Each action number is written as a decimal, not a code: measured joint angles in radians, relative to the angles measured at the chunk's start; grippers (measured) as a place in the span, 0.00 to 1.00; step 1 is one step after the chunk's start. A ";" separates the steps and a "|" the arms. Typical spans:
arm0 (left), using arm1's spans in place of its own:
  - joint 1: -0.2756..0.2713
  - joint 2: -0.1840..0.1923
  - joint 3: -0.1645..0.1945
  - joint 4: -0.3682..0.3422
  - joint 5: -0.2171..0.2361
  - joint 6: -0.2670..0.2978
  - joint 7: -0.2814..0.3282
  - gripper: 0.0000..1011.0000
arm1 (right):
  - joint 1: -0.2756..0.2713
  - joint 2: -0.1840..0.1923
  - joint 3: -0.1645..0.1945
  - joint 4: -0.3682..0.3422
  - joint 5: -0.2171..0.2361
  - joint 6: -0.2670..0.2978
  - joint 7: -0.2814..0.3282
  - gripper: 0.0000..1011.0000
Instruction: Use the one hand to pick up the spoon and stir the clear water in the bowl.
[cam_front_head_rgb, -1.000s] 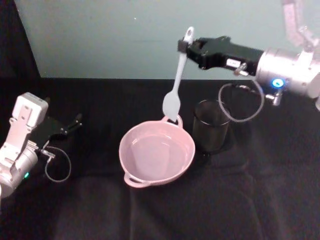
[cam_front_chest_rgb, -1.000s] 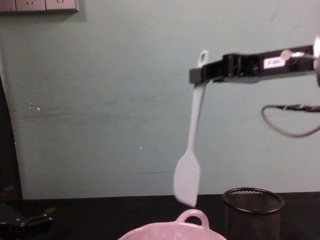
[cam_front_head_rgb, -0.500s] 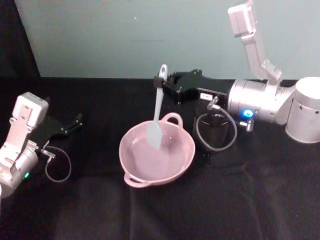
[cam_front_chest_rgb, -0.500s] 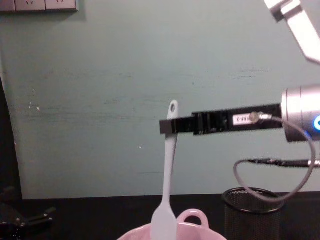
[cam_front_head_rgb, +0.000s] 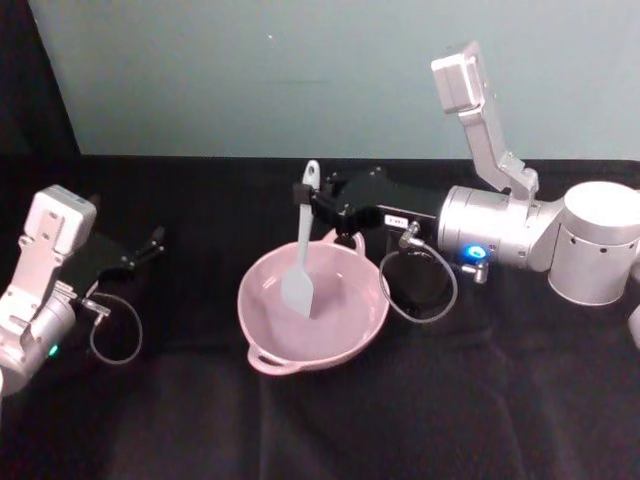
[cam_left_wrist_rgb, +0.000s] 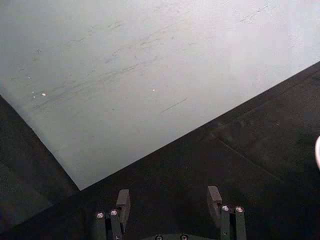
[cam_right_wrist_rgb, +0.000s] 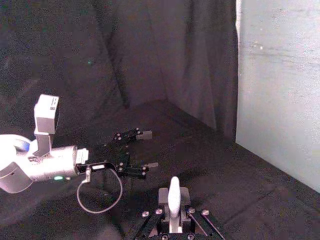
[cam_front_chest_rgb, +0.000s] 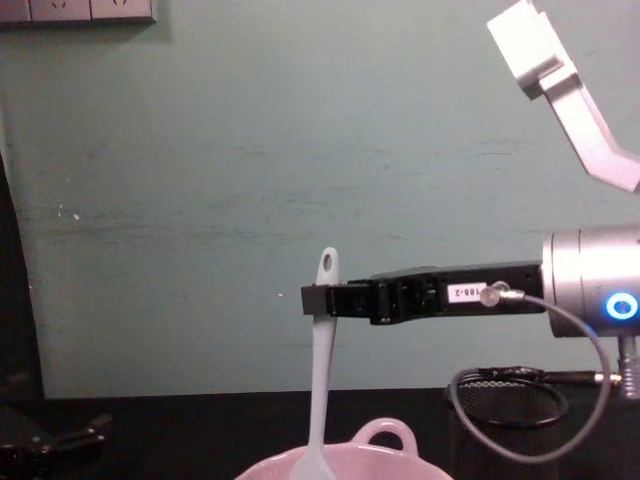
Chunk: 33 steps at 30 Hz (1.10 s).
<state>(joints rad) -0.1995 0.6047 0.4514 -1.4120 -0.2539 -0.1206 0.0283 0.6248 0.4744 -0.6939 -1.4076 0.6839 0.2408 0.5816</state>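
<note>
My right gripper is shut on the upper handle of the white spoon, which hangs nearly upright with its flat blade down inside the pale pink bowl. From the chest, the gripper reaches in level from the right, and the spoon drops behind the bowl's rim. The spoon's handle end sticks up between the fingers in the right wrist view. My left gripper rests open at the table's left side, seen from its own wrist as two spread fingers.
A black wire-mesh cup stands just right of the bowl, under my right arm, with the arm's grey cable looping in front of it. Black cloth covers the table; a pale green wall stands behind.
My right arm has come down and leftward with the spoon. The blade went from hanging above the bowl's far rim to sitting down inside the bowl. The left arm stayed still.
</note>
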 joint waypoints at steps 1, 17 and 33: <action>0.000 0.000 0.000 0.000 0.000 0.000 0.000 1.00 | -0.002 -0.004 0.000 0.004 -0.003 -0.003 0.003 0.12; 0.000 0.000 0.000 0.000 0.000 0.000 0.000 1.00 | 0.005 -0.067 0.000 0.083 -0.045 -0.041 0.016 0.12; 0.000 0.000 0.000 0.000 0.000 0.000 0.000 1.00 | -0.013 -0.081 0.042 0.112 -0.148 -0.103 -0.071 0.12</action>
<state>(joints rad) -0.1995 0.6047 0.4514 -1.4120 -0.2539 -0.1205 0.0283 0.6121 0.3929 -0.6521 -1.2951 0.5363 0.1381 0.5109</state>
